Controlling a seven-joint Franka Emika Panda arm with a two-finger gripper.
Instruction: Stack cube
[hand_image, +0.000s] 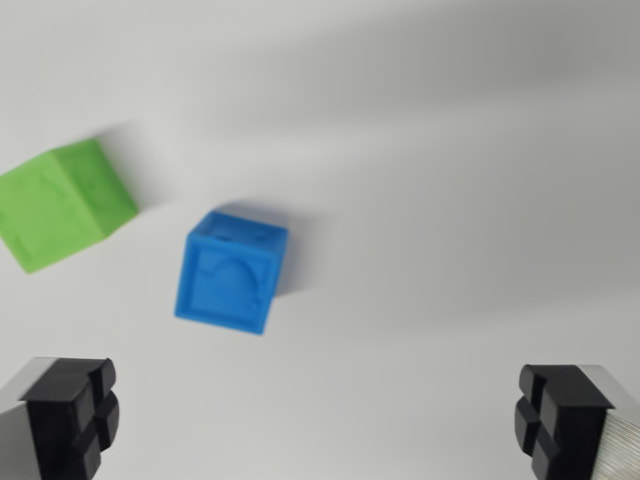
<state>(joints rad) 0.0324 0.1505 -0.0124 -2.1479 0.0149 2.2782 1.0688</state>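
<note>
View: wrist camera, looking down onto a plain white desk (450, 200); the whole picture is slightly blurred.

Gripper: the gripper (315, 420) sits at the bottom edge of the picture. Its jaws are spread wide, one in the lower corner on the wrist view's left and one in the lower corner on the wrist view's right, with bare desk between them. Nothing is pinched.

Fingertips: the black ribbed pads (75, 415) are visible on both sides, each mounted on a grey metal finger.

Blue cube: the blue cube (230, 272) rests on the desk, above the gripper in the picture and offset toward the wrist view's left of the gap between the jaws. It is turned slightly, so its edges do not run parallel to the picture's borders. A raised relief shows on its upper face; the blur prevents reading the shape. It touches neither jaw.

Green cube: the green cube (62, 203) rests on the desk up and to the wrist view's left of the blue cube, near it but clearly apart. It is partly cut off by the picture's left edge and is also turned at an angle.

Stack state: both cubes lie separately on the desk; neither sits on the other.

Shadows: soft grey shadows fall on the desk up and to the right of each cube.
</note>
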